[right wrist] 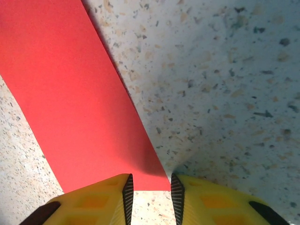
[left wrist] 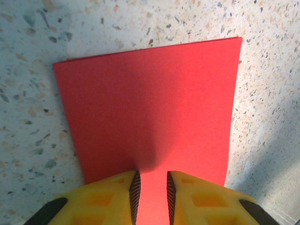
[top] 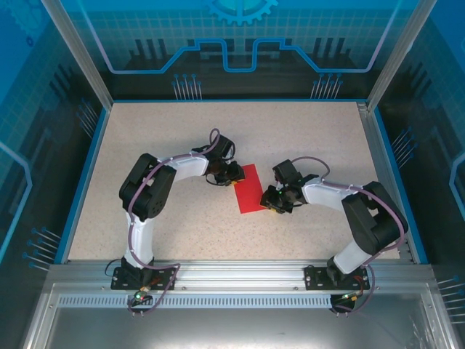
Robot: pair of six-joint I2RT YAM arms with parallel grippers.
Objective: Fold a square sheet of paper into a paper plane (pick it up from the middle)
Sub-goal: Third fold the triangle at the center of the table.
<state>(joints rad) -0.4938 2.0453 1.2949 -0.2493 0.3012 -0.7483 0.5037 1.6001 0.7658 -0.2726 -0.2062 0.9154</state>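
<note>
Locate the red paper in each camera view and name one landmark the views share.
Top external: the red paper is a slanted strip in the middle of the table.
Left wrist: it fills the centre, and its near edge reaches the left gripper.
Right wrist: it is a band from upper left to bottom centre, with its corner at the right gripper.
Shared landmark: the speckled table surface around the paper.

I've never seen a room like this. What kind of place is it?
Probably a robot lab's test booth: a left arm and a right arm are bolted to a metal rail at the edge of a speckled table, and clear walls with blue patterns close it in.
</note>
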